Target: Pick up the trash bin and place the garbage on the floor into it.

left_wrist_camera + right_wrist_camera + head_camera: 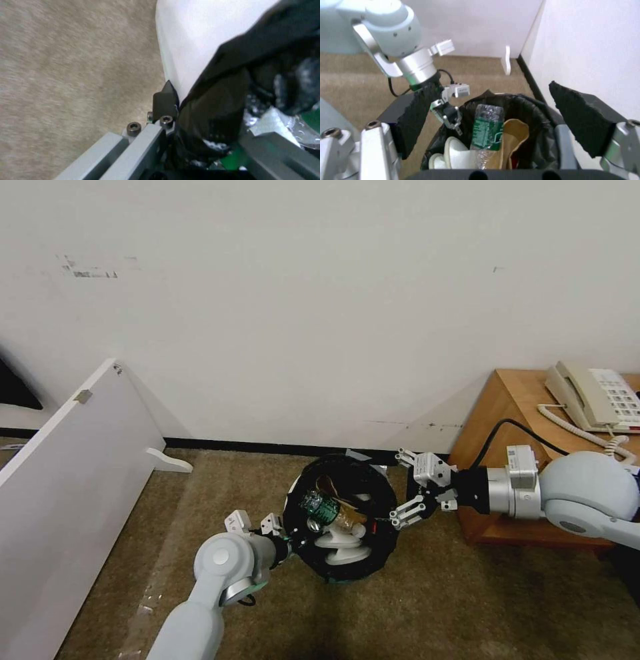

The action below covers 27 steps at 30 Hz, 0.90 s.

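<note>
Glossy black plastic bag (383,513) lining smooth white trash bin (186,42), short-pile carpet floor (467,600), wood side table (507,400)

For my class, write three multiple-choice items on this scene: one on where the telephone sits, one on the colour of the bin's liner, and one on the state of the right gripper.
1. Where is the telephone?
A. On the wooden side table
B. On the carpet
C. Inside the bin

2. What colour is the bag lining the trash bin?
A. Blue
B. Black
C. Clear

3. How is the right gripper?
A. Shut on a bottle
B. Shut on the rim
C. Open beside the bin

Answers: 1 A, it rests on the table top by the wall. 2 B, black film is folded over the rim. 3 C, its fingers are spread with nothing between them, while the left gripper clamps the rim.
</note>
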Tool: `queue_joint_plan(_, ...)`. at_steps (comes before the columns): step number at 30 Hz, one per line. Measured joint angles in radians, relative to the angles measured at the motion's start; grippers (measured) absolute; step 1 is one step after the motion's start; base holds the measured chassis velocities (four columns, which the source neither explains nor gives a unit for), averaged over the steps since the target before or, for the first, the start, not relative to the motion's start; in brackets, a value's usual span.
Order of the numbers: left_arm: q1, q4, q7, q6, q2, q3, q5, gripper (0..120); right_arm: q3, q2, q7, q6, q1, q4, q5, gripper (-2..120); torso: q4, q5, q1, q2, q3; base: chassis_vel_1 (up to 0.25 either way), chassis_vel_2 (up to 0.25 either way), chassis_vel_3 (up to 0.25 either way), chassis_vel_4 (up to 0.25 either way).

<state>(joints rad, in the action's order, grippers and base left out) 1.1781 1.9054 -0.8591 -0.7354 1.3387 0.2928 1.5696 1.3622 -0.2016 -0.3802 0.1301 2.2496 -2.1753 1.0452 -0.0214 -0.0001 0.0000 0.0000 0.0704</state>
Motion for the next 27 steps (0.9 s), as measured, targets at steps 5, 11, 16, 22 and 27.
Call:
queue_joint_plan(5,0.023,0.029,0.008,0.000,-0.039,0.022,-0.010,0,0.013,0.030,0.031,-0.003,-0.020,-0.021,0.035,93,0.0001,-0.0001,0.000,0.000,0.000,0.000,0.000,0.000,0.000)
queue_joint_plan(11,0.035,0.051,0.015,0.000,-0.064,0.053,-0.033,0,0.017,0.061,0.078,-0.009,-0.021,-0.035,0.055,98,0.0001,-0.0001,0.000,0.000,0.000,0.000,0.000,0.000,0.000)
queue_joint_plan(16,0.053,0.075,0.021,0.000,-0.087,0.094,-0.045,0,0.016,0.097,0.100,-0.010,-0.012,-0.035,0.036,100,0.0001,0.0000,0.000,0.000,0.000,0.000,0.000,0.000,0.000)
queue_joint_plan(22,0.081,0.102,0.025,0.000,-0.108,0.139,-0.045,0,0.005,0.175,0.113,-0.004,-0.008,-0.038,-0.004,100,0.0001,0.0001,0.000,0.000,0.000,0.000,0.000,0.000,0.000)
queue_joint_plan(27,0.115,0.131,0.032,0.000,-0.114,0.168,-0.053,0,-0.018,0.266,0.113,-0.003,-0.010,-0.061,-0.050,100,-0.0002,0.0000,0.000,0.000,0.000,0.000,0.000,0.000,0.000)
